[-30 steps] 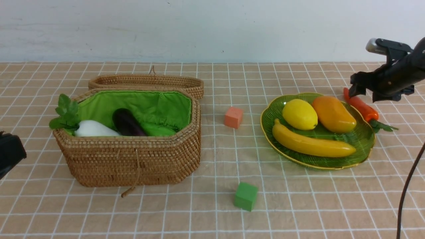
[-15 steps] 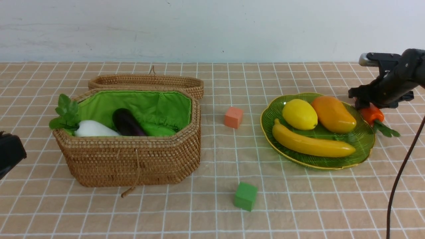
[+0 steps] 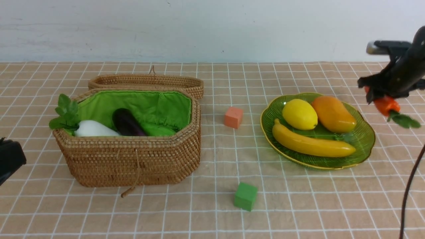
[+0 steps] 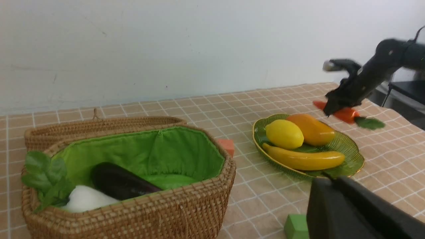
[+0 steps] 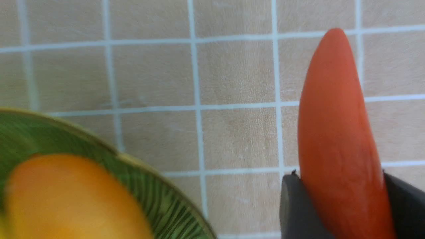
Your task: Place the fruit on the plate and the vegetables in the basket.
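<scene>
The right gripper (image 3: 377, 94) held the red-orange carrot (image 3: 385, 104) off the surface (image 3: 212, 159), beyond the far right edge of the plate (image 3: 365, 139). Its fingers (image 5: 298, 212) pinched the carrot across its body, one pad on each side, as the right wrist view showed. In the front view the carrot's long axis lay tilted, with the green stem and leaves pointing down and to the right and the tapered tip hidden behind the gripper on the upper left. From the wrist camera the tip projected forward out of the fingers over the checked cloth, just beside the plate's gold rim and the mango (image 5: 73, 199).

On the plate the lemon (image 3: 299, 114) and the mango sat side by side at the back, the mango's long axis running diagonally, and the banana (image 3: 312, 143) lay lengthwise across the front, touching or nearly touching both.

In the basket (image 3: 132, 162), well to the left, were the white radish (image 3: 94, 129) with its leaves over the left rim, the dark eggplant (image 3: 126, 122) pointing from back left to front right, and a green gourd (image 3: 159, 130) partly hidden by the front wall.

Only a dark part of the left gripper (image 3: 10, 159) appeared at the frame's left edge; whether its fingers were spread or pressed together could not be told
</scene>
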Robot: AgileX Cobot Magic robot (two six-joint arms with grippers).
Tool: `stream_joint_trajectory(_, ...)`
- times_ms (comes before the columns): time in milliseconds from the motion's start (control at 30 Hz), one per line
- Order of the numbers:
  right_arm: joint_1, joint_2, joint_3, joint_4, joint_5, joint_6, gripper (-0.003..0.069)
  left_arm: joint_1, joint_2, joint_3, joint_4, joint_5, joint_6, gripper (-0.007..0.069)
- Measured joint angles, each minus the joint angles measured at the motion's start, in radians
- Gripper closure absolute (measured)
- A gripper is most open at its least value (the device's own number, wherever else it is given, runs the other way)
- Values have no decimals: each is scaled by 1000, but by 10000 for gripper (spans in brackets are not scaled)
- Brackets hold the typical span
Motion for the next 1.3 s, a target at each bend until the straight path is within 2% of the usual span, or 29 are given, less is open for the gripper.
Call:
stream_joint_trajectory(133,25,-224,-4,213,108,-151,372,0,0,0,0,65,0,638)
stream_joint_trajectory(233,119,-351,-10,439,159,-339,372,0,0,0,0,109,-5,638)
stream_joint_trajectory(367,352,-424,-12,665,157,-589,372,0,0,0,15,166,-50,638)
stream_joint_trajectory(467,564,-412,-12,734,86,-723,372,0,0,0,38,195,-71,638)
stream_joint_trajectory(533,688,-377,-12,731,16,-774,372,0,0,0,47,200,-76,638)
stream_joint_trajectory(600,750,-340,-12,711,-45,-790,372,0,0,0,49,201,-76,638)
stream_joint_trajectory(700,864,-225,-12,607,-175,-802,372,0,0,0,53,204,-76,638)
stream_joint_trajectory(833,915,-115,-8,500,-273,-803,371,0,0,0,51,206,-76,638)
stream_joint_trajectory(900,921,-80,-6,467,-325,-786,330,0,0,0,46,206,-76,638)
stream_joint_trajectory(967,920,-61,-4,426,-355,-720,208,0,0,0,42,205,-76,638)
stream_joint_trajectory(1000,920,-60,-4,423,-356,-714,182,0,0,0,41,205,-76,638)
stream_joint_trajectory(1033,916,-62,-3,395,-354,-666,92,0,0,0,41,205,-76,638)
stream_joint_trajectory(1067,916,-63,-3,392,-354,-659,92,0,0,0,41,205,-76,638)
stream_joint_trajectory(1100,911,-83,-2,348,-324,-589,13,0,0,0,40,205,-76,638)
stream_joint_trajectory(1200,905,-155,-2,239,-194,-439,-6,0,0,0,39,183,-75,638)
stream_joint_trajectory(1233,904,-170,-2,221,-181,-428,-4,0,0,0,39,183,-75,638)
stream_joint_trajectory(1267,902,-236,-2,140,-52,-316,29,0,0,0,39,145,-75,638)
stream_joint_trajectory(1300,901,-272,-2,95,-5,-279,53,0,0,0,39,129,-75,638)
